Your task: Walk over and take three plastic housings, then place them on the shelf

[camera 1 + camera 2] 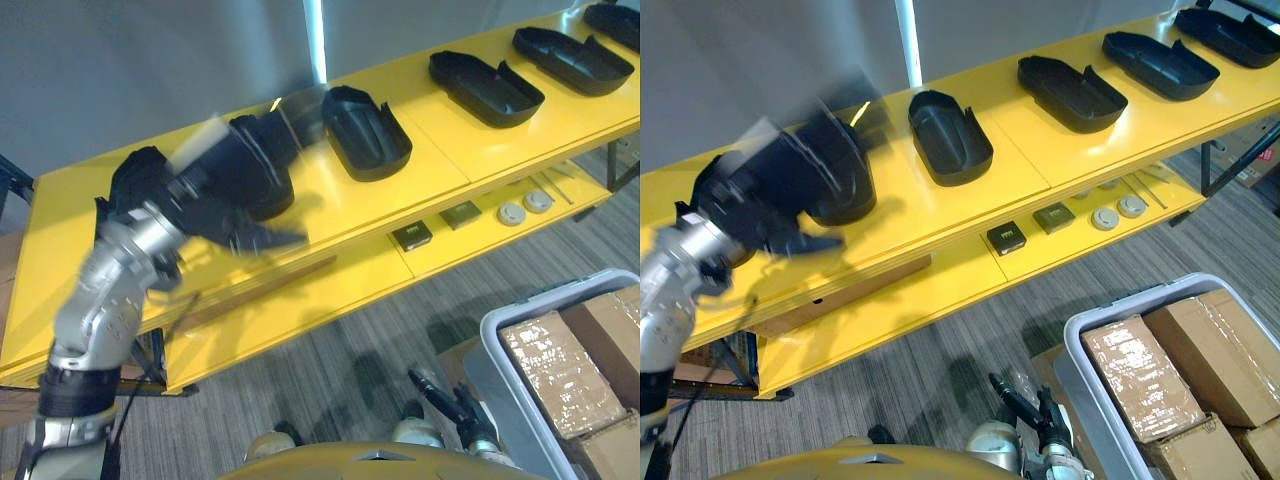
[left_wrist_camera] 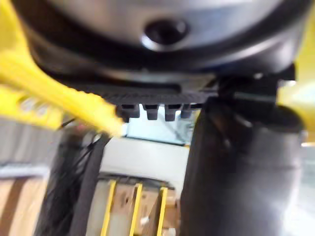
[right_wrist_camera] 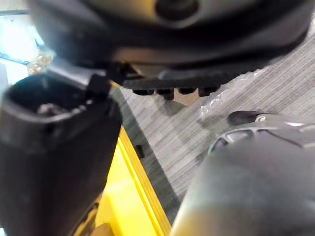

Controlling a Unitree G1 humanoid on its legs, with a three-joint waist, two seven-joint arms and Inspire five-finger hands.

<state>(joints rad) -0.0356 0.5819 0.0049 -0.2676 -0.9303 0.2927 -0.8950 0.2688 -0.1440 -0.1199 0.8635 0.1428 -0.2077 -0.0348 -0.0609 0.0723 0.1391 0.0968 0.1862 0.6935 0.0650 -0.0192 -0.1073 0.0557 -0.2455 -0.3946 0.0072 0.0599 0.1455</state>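
Several black plastic housings lie in a row on the top of the yellow shelf: one in the middle, others further right. My left hand is raised over the shelf's left part and blurred, its fingers stretched out with nothing in them. It partly covers another housing that rests on the shelf right behind it. My right hand hangs low over the floor, fingers relaxed and empty.
The lower shelf board carries two small dark boxes and two round discs. A grey tote with cardboard boxes stands on the carpet at the right. A grey wall runs behind the shelf.
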